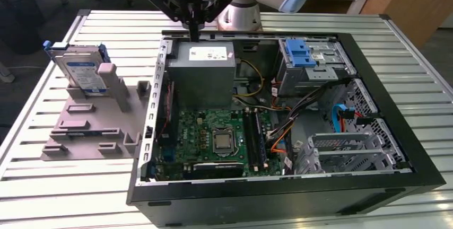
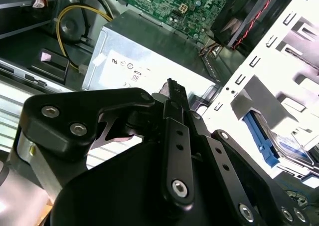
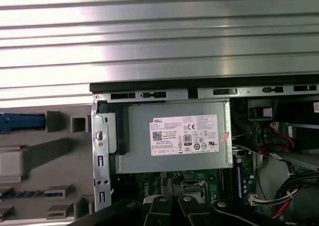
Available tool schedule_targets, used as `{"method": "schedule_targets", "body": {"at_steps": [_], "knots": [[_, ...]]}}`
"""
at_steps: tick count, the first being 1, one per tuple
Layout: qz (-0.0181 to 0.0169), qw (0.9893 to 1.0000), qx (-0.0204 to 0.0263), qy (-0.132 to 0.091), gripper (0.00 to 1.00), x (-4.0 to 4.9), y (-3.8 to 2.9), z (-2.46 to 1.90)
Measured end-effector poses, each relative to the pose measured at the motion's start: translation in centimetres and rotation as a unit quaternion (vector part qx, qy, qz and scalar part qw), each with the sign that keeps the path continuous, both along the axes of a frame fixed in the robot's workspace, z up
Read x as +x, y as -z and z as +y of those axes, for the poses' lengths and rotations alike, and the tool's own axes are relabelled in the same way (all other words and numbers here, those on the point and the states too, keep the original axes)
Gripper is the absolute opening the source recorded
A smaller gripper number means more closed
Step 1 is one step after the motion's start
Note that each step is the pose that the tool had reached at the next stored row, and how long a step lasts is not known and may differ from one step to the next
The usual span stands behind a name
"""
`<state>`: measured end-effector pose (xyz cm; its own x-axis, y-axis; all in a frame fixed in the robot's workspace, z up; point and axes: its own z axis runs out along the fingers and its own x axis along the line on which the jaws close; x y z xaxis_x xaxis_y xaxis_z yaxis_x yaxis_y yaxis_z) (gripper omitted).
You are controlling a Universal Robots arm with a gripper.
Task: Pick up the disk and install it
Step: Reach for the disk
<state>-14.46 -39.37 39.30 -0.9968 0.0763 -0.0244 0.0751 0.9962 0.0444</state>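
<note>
1. Slatted metal counter (image 1: 57, 186) under everything, with an open computer case (image 1: 283, 192) lying on its side and a grey rack (image 1: 85, 128) just beside it.
2. And there's the disk (image 1: 80, 72), standing upright on its edge in the rack, at about ten o'clock from the middle of the case in the exterior view. Nothing is touching it.
3. Over to the gripper (image 1: 192, 26): it hangs above the case's twelve o'clock rim, right over the far edge of the power supply (image 1: 205, 75), well apart from the disk.
4. Fingers look pressed together to a narrow tip, and nothing is held between them; the second wrist view shows the same closed tip (image 2: 172, 94) above the supply's sticker.
5. By my reading, the pick-up step is in hand and hardly begun: the disk is not yet grasped.
6. The drive bay (image 1: 311, 62), at about one o'clock in the case, has a blue latch (image 1: 301, 54) on top.
7. My call: a grasp calls for parted fingers, squared to the disk's flat faces and brought down from above without hitting the rack's posts.
</note>
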Motion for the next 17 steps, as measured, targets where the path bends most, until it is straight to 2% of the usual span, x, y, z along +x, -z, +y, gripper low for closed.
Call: {"method": "schedule_targets", "body": {"at_steps": [17], "knots": [[0.0,1.0,0.0,0.0,0.11,-1.31,0.05,0.42]]}}
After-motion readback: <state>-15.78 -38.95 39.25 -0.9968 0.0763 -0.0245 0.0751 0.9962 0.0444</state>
